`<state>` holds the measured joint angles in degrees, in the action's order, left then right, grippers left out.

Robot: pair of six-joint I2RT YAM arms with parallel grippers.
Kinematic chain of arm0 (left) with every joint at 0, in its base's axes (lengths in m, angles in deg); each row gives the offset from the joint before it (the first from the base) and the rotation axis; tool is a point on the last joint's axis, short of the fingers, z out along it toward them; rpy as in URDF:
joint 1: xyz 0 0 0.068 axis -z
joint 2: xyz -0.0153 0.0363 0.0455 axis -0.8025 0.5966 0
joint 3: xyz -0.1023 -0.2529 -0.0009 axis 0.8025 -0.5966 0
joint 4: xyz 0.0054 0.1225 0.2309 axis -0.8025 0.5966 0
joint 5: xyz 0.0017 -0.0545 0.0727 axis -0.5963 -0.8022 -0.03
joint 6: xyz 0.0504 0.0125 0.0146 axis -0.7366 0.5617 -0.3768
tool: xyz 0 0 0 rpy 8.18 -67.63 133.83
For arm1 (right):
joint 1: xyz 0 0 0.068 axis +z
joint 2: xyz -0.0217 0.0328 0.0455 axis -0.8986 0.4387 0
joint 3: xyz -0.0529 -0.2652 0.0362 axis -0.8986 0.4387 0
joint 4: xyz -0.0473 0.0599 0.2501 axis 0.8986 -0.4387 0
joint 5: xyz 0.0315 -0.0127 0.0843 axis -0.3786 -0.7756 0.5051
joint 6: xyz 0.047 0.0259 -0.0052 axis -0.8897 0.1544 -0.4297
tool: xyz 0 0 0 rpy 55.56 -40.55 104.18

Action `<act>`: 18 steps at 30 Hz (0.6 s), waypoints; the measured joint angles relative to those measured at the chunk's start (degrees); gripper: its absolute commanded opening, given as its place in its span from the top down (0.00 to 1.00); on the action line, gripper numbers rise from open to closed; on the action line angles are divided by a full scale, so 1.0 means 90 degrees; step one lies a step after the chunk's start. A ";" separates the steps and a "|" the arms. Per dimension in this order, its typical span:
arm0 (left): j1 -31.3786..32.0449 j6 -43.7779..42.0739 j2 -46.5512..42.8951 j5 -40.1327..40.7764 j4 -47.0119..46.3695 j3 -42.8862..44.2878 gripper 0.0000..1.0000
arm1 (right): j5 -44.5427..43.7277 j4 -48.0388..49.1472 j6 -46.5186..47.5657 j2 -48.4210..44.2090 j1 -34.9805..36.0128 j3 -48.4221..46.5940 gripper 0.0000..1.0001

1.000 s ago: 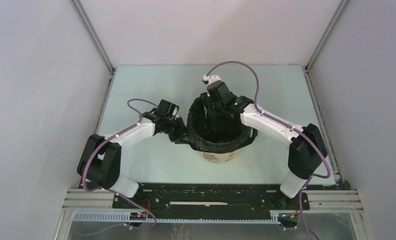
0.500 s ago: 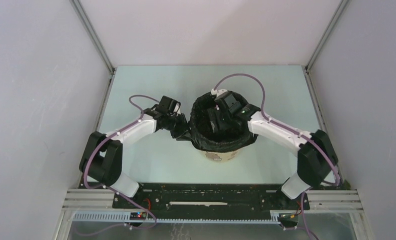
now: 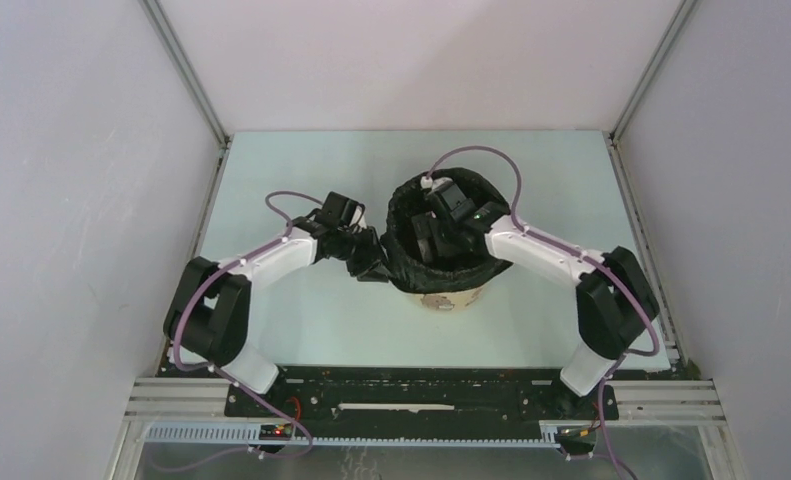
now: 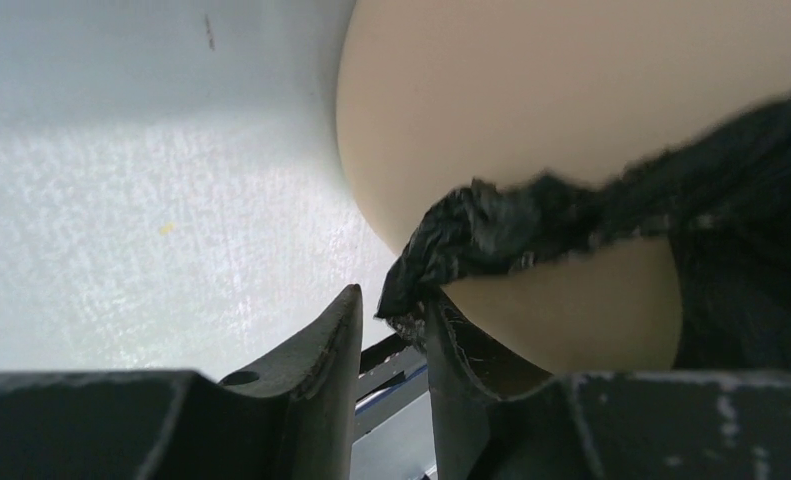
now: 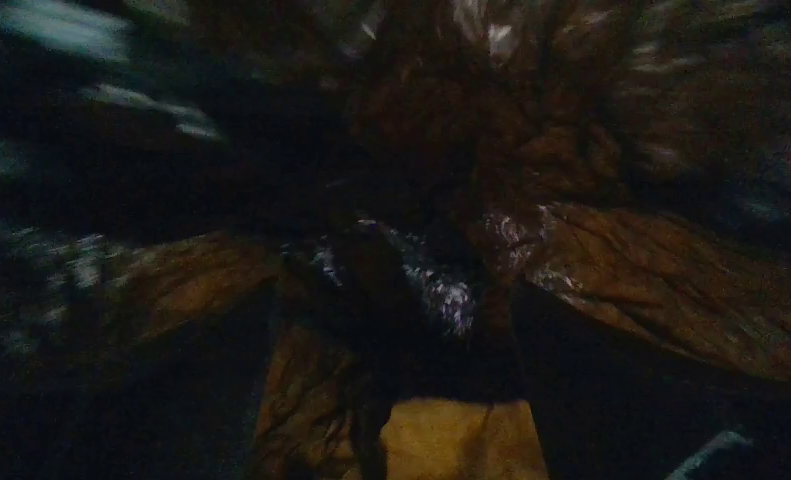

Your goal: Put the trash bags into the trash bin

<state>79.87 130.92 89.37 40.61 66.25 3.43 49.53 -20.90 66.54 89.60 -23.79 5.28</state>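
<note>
The pale yellow trash bin (image 3: pixel 447 297) stands mid-table with the black trash bag (image 3: pixel 455 274) lining it, the bag's rim folded over the bin's lip. My right gripper (image 3: pixel 427 236) reaches down inside the bag-lined bin. In the right wrist view its dark fingers stand wide apart, open, with crinkled black film (image 5: pixel 621 270) all round and nothing between them. My left gripper (image 3: pixel 373 262) is low against the bin's left side. In the left wrist view the bin (image 4: pixel 531 90) fills the top right. A twisted edge of the bag (image 4: pixel 531 215) hangs to the tips of my left gripper (image 4: pixel 396 300), whose jaws stand slightly apart.
White enclosure walls with aluminium posts (image 3: pixel 189 90) close in the pale green table (image 3: pixel 301 170) on three sides. Purple cables (image 3: pixel 471 153) arc above the bin's back and beside the left wrist. The arm bases sit on the black rail (image 3: pixel 421 395) at the near edge.
My right gripper has dropped from the bin's back rim down into the bag and opened wide. The left gripper edged right along the bin's side and its jaws parted a little.
</note>
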 measured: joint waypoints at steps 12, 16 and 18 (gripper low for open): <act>0.0153 0.0923 0.1265 -0.0546 -0.0913 0.0908 0.62 | 0.0403 -0.1581 -0.0187 -0.2516 -0.0576 -0.1549 0.00; 0.0352 0.1574 0.1773 -0.0561 -0.1438 0.1615 0.60 | 0.0248 -0.2246 -0.0250 -0.2888 -0.0767 -0.2222 0.00; 0.0515 0.2091 0.2130 -0.0539 -0.1872 0.2035 0.58 | 0.0187 -0.2504 -0.0274 -0.3082 -0.0765 -0.2419 0.00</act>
<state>84.51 149.74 108.54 35.76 49.39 21.75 51.21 -43.44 64.07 61.86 -30.68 -16.49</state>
